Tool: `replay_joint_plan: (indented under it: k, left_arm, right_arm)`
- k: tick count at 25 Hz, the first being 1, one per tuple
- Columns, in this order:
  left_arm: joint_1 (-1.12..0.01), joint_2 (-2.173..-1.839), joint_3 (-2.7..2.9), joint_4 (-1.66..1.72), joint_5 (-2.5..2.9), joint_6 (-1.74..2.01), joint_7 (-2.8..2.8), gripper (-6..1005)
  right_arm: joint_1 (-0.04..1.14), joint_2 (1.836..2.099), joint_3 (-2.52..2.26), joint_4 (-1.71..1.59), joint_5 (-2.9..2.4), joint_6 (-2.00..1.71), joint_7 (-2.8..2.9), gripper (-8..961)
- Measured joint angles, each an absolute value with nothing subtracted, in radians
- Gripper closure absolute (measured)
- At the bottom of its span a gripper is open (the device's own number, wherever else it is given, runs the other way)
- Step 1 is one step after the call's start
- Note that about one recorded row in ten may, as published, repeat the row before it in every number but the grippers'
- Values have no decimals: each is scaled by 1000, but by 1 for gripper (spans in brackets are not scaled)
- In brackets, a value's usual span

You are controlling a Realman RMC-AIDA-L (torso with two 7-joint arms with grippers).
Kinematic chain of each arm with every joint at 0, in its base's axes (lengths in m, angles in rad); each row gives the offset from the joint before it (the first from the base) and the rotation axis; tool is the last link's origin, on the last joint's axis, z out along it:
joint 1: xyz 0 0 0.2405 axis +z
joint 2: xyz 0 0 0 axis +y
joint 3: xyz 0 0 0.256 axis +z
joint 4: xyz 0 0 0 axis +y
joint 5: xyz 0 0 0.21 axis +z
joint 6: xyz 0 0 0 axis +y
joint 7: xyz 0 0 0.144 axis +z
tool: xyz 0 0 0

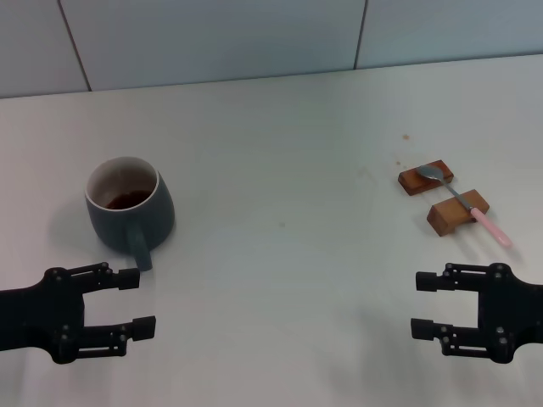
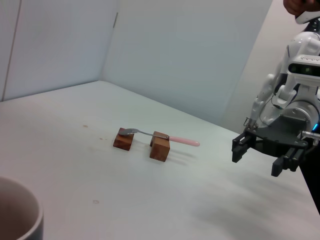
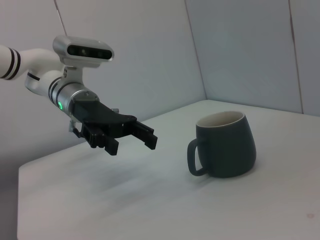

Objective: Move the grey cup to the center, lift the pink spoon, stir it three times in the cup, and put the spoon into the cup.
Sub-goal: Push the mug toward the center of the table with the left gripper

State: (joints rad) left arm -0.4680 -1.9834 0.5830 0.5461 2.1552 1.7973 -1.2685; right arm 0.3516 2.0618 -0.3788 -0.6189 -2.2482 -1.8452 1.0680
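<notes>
The grey cup (image 1: 129,210) is seen standing upright on the white table (image 1: 280,170), on the robot's left side. It is rounded and dark blue-grey with a white inside, and a little dark brown liquid is visible at its bottom. Its loop handle is turned toward the robot, just beyond the left gripper (image 1: 140,303).

The pink spoon (image 1: 465,203) is laid across two small wooden blocks (image 1: 443,196) on the right side, well apart from the cup. Its silver bowl rests on the farther block and its pale pink handle reaches past the nearer one.

Both grippers are held low near the front edge, fingers spread and holding nothing; the right gripper (image 1: 424,305) is near the spoon's handle end.

In the left wrist view only a slice of the cup's rim (image 2: 22,210) is caught. The liquid is hidden in the right wrist view.
</notes>
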Motion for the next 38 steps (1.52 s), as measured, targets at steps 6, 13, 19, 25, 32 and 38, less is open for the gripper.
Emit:
replay_joint_plan:
  k: [6,13,19,25,32,38]
  left_arm:
    - [-470,-1983,583,547,2157,1798,-1269,210]
    - [-473,-1983,585,548,2157,1798,-1269,237]
    - [-473,-1985,584,548,2157,1798,-1268,259]
    - [-470,-1987,581,548,2157,1798,-1268,281]
    - [-469,-1988,581,548,2157,1798,-1268,308]
    - [-469,-1991,585,548,2157,1796,-1269,330]
  right_arm:
    - [351,2062,-379,-619,-2249,-1845,1068,292]
    - [353,2062,-379,-620,-2249,-1844,1068,292]
    - [355,2062,-379,-620,-2249,-1844,1068,292]
    - [357,2062,-379,-618,-2249,-1844,1068,292]
    - [358,2062,-379,-618,-2247,-1844,1068,291]
    - [360,2062,-379,-618,-2246,-1844,1068,291]
